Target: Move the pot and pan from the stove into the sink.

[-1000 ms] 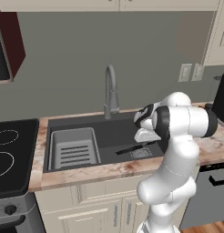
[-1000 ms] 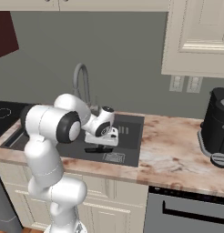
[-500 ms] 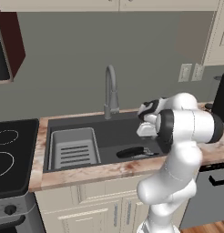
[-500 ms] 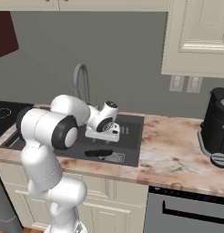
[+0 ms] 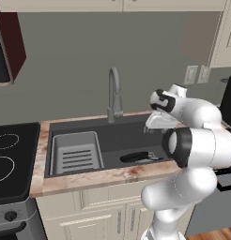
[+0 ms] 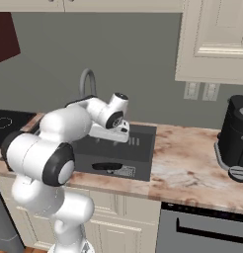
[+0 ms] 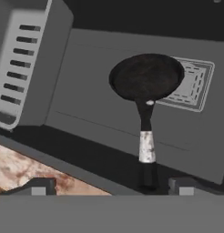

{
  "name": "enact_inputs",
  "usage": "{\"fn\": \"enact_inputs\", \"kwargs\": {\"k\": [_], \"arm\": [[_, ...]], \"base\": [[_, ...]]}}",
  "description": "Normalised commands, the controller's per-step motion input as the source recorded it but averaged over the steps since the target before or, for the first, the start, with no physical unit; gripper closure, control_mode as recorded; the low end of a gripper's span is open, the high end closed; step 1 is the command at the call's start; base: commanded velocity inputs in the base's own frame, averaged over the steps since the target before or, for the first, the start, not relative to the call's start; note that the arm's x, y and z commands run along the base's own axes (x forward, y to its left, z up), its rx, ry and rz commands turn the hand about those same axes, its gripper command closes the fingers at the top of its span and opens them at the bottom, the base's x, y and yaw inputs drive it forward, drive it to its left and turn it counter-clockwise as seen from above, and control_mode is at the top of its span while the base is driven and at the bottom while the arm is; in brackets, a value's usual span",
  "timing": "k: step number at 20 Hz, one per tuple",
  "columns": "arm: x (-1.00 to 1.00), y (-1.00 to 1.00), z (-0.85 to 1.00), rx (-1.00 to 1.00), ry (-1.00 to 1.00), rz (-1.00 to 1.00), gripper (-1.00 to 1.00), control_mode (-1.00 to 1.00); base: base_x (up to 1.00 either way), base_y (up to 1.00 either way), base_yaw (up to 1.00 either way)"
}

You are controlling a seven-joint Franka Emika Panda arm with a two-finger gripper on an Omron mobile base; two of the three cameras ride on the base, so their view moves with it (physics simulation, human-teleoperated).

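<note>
Two dark fingertips of the gripper [image 7: 109, 185] stand wide apart, holding nothing, above the pan [image 7: 146, 78], which lies flat on the floor of the sink [image 7: 86, 104] over the drain, with the slotted rack [image 7: 22, 68] beside it.

I'm working in a home kitchen; a dark sink [image 5: 136, 136] with curved faucet [image 5: 114, 93] sits in marbled brown counter [image 6: 192, 168]; black stove [image 5: 11, 159] at left; cream cabinets [image 6: 217, 39] above; coffee maker [image 6: 235, 136] beside wall outlets [image 6: 200, 91].
</note>
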Motion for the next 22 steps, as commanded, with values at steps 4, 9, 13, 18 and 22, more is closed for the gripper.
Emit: {"fn": "enact_inputs", "kwargs": {"k": [4, 9, 13, 18, 22], "arm": [[-0.59, 0.0, 0.54, -0.02, 0.11, 0.08, -1.0, -1.0], [-0.85, 0.0, 0.23, -0.03, 0.08, 0.09, -1.0, -1.0], [-0.98, 0.0, 0.01, -0.01, 0.0, 0.08, -1.0, -1.0], [-1.0, -0.01, 0.0, 0.0, -0.08, 0.08, -1.0, -1.0], [-0.93, -0.03, 0.0, 0.0, -0.23, 0.06, -1.0, -1.0]], "base": [[0.0, 0.0, 0.0], [0.0, 0.0, 0.0], [0.0, 0.0, 0.0], [0.0, 0.0, 0.0], [0.0, 0.0, 0.0]]}}
